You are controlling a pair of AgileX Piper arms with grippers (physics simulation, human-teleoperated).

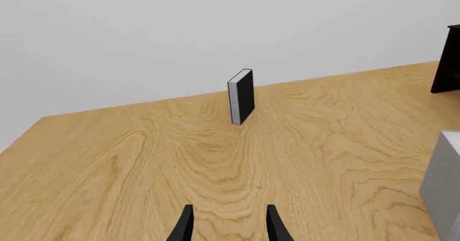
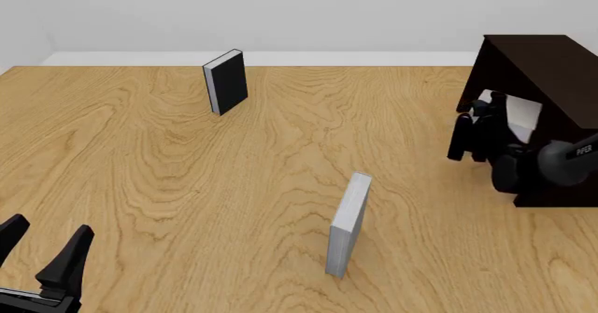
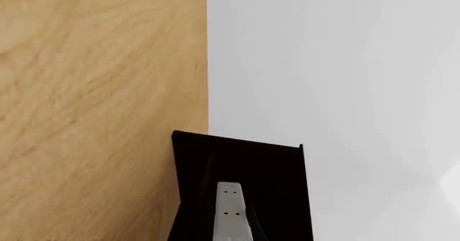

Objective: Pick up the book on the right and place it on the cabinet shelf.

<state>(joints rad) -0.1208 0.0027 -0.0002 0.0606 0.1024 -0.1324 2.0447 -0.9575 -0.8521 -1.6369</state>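
The light-grey book (image 2: pixel 522 113) sits tilted at the shelf opening (image 2: pixel 547 134) in the side of the dark brown cabinet (image 2: pixel 551 64) at the right. My right gripper (image 2: pixel 491 110) is at that opening, right against the book, and seems shut on it. In the right wrist view a narrow grey strip (image 3: pixel 228 214) lies along the fingers in front of the dark cabinet (image 3: pixel 244 160); the fingers barely show against it. My left gripper (image 2: pixel 42 246) is open and empty at the near left, low over the table, and also shows in the left wrist view (image 1: pixel 230 225).
A slimmer grey book (image 2: pixel 348 225) stands upright in the middle near part of the table, at the edge of the left wrist view (image 1: pixel 445 181). A black book with white pages (image 2: pixel 224 82) stands at the back left (image 1: pixel 242 96). A white wall lies behind.
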